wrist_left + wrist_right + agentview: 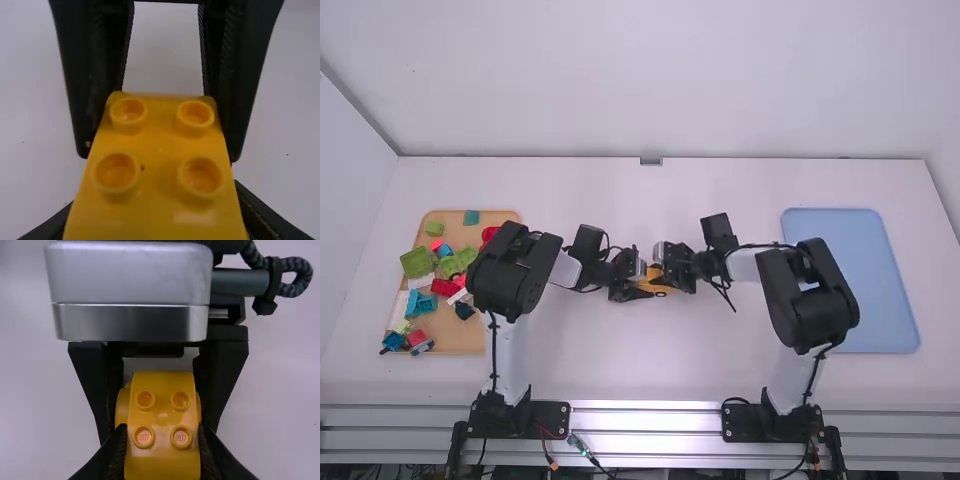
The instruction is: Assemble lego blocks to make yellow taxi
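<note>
Near the middle of the table in the high view, my left gripper (632, 287) and my right gripper (674, 271) meet at one yellow lego piece (658, 279). The left wrist view shows the yellow piece (159, 165) with four round studs, my left gripper (153, 200) shut on its near end and the other gripper's fingers (224, 80) along its far end. In the right wrist view, my right gripper (161, 434) is shut on the sides of the yellow piece (162, 407). Rounded yellow parts bulge out beside it, between the left gripper's fingers (105, 385). The piece's underside is hidden.
At the left, a wooden tray (453, 333) holds several loose blocks in green, red, blue and white, partly behind the left arm. A light blue tray (865, 270) lies at the right, its near left part behind the right arm.
</note>
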`<state>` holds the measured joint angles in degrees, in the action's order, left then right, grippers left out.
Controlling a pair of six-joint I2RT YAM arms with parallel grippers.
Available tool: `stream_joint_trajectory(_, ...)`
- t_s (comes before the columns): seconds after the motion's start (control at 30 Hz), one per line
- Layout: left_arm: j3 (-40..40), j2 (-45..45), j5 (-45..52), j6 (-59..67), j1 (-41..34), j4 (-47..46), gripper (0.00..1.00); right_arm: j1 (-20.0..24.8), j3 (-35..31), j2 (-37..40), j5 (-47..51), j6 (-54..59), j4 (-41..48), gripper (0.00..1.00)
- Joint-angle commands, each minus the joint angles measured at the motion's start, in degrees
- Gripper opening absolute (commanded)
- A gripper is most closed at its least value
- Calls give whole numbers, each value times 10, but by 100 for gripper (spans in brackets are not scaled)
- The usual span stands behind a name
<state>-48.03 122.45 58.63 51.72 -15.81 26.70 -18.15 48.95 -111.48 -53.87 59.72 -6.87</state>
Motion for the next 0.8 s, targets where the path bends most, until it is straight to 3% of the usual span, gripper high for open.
stream_joint_trajectory(0.0,8,14,3,-14,-3,-5,54,2,-31,-8,36,-33,-17,0)
stream_joint_trajectory(0.47,7,14,4,-14,-3,-5,53,24,-29,27,42,-25,18,0)
stream_joint_trajectory(0.77,7,14,5,-13,-3,-6,53,-2,-39,20,37,3,-1,0)
